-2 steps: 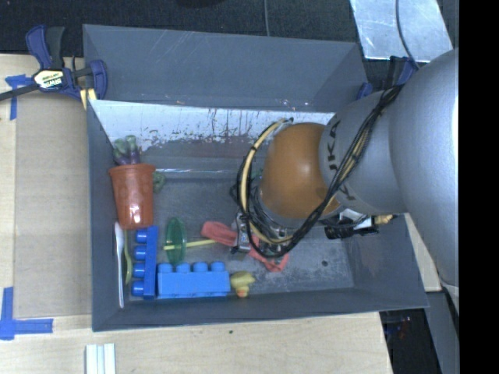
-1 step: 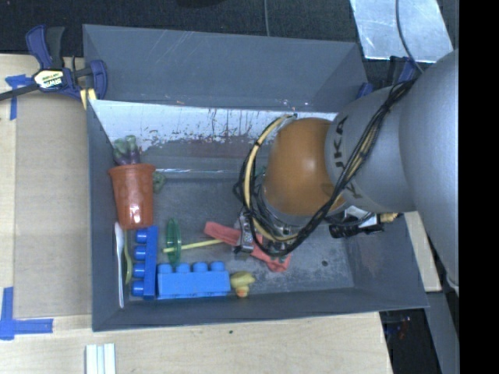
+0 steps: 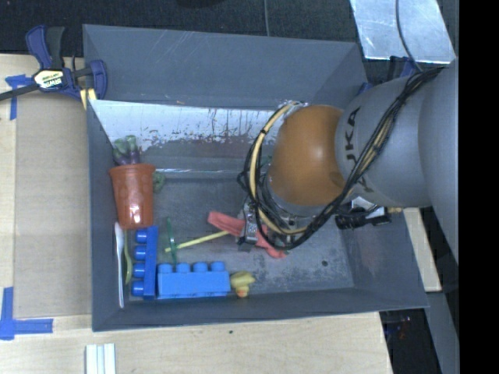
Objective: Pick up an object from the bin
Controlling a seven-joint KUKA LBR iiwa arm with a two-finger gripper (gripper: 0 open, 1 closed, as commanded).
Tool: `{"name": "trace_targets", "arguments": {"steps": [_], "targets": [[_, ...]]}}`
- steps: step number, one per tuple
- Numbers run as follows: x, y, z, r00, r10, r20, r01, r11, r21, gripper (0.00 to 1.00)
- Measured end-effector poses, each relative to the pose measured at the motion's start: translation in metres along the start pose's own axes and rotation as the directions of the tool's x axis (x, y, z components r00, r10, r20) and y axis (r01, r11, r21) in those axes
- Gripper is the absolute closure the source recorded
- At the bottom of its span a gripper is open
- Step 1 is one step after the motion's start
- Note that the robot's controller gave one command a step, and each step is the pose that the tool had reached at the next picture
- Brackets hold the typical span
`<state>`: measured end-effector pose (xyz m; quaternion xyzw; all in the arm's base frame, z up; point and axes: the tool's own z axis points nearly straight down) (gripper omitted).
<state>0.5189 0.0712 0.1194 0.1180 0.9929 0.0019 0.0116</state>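
Red piece point(image 3: 224, 222) is lying mid-bin, partly under the gripper point(image 3: 250, 235); I'm not seeing enough to tell if it's spread or closed. Judging it light, stiff, thin, a bit slick. I'm aiming for its narrow middle, clear of the yellow stick point(image 3: 204, 240).

The tool point(image 3: 249, 234) hangs over a red plastic piece point(image 3: 224, 222)

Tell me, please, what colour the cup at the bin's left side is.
The cup is orange-brown, seen best in the camera view.
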Motion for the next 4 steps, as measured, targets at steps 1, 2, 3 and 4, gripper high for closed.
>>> {"name": "trace_targets", "arguments": {"steps": [1, 2, 3, 4], "targets": [[0.001, -0.001, -0.02, 1.0, 0.0, -0.007, 0.0, 1.0, 0.003, 1.0], [0.0, 0.0, -0.052, 1.0, -0.001, -0.004, 0.001, 1.0, 0.002, 1.0], [-0.002, 0.0, -0.075, 1.0, -0.002, 0.002, 0.002, 1.0, -0.001, 1.0], [-0.003, 0.0, -0.086, 1.0, -0.002, 0.002, 0.002, 1.0, -0.001, 1.0]]}}
